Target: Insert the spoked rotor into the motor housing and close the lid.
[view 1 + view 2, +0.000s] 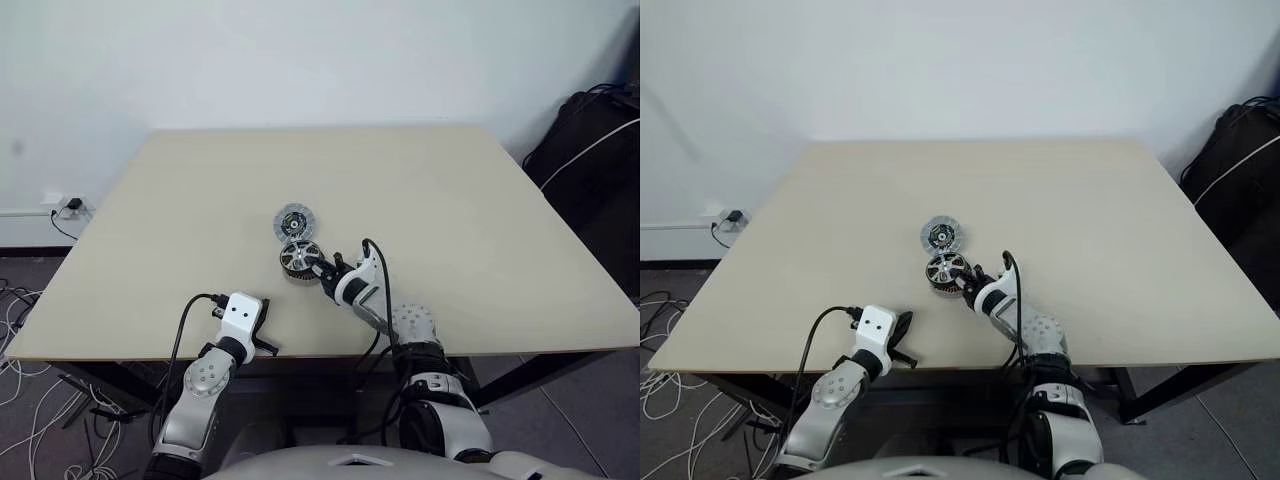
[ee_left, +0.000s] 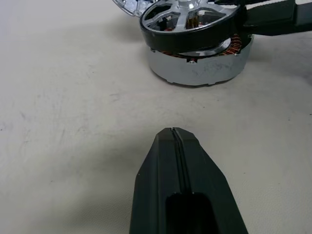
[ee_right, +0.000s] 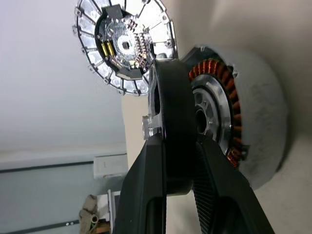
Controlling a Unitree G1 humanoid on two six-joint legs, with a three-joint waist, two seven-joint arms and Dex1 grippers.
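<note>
The right gripper (image 3: 178,161) pinches the black rim of the spoked rotor (image 3: 171,117) between its two fingers, the ring tilted just over the copper windings of the motor housing (image 3: 243,122), which lies directly beyond the fingertips. The lid (image 3: 124,46) lies ribbed face up just past the housing. The left gripper (image 2: 174,134) has its fingers pressed together on nothing, the housing ahead of its tip and apart from it.

- Even, soft room light falls on my desk (image 1: 200,220); no glare anywhere on it.
- Shadows are faint, pooling softly beneath the motor housing (image 2: 200,68).
- My left wrist view shows the near fingers (image 2: 183,195) sharply.
- Silvery spokes of the spoked rotor (image 2: 187,17) catch mild highlights.
</note>
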